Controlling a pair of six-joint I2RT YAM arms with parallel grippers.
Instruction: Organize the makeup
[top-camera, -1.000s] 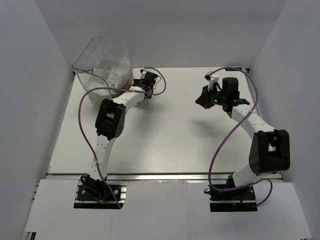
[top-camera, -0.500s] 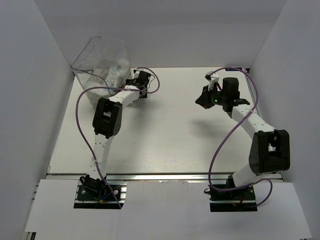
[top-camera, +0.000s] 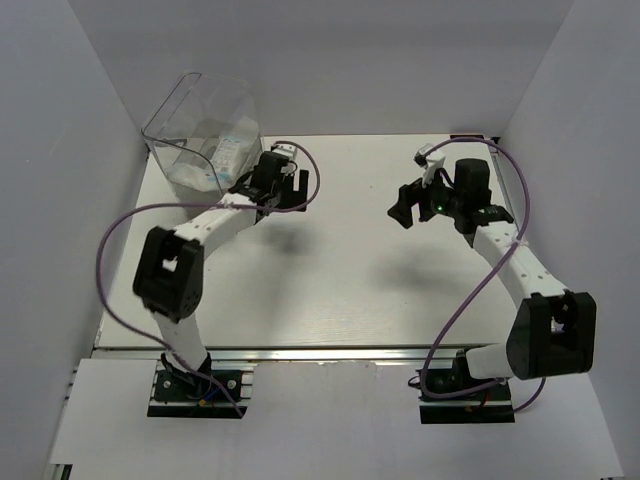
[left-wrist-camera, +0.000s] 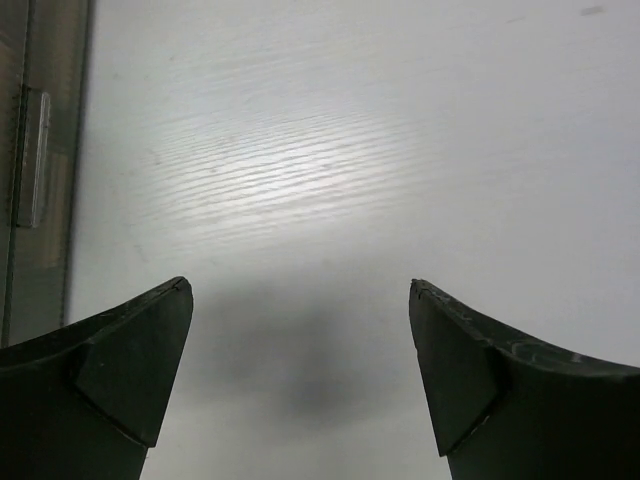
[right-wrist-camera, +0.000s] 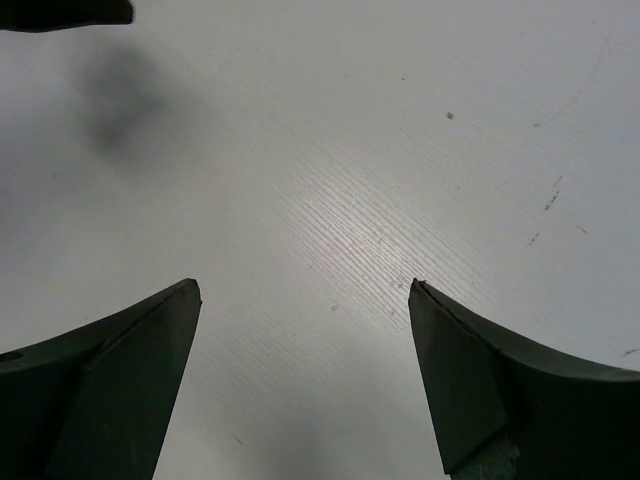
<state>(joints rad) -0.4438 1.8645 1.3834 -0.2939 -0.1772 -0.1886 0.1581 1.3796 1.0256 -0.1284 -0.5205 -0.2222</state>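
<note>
The left gripper (top-camera: 301, 190) hangs just beside the clear box (top-camera: 170, 106) in the far left corner of the table (top-camera: 340, 270). Its fingers are spread wide with nothing between them, as its wrist view shows over bare white surface. The right gripper (top-camera: 402, 205) is toward the far right side, well apart from the left one, and it too is spread and holds nothing.

No loose items show on the table, so the sorting looks finished or nearly so, and the step in hand seems to be drawing clear of the box. To do that well, the left arm should rise and pull toward the near edge in a straight line. It should keep its fingers and its purple cable off the box's thin wall, which would probably slide or tip under a light knock. The right arm should keep to its own side so that the two do not meet at the middle.

The makeup (top-camera: 205, 165) lies inside the box as a pale heap seen through the plastic. One packet (top-camera: 229, 150) with white contents and a bluish print leans against the wall nearest the left gripper. Bottles and palettes cannot be made out.
</note>
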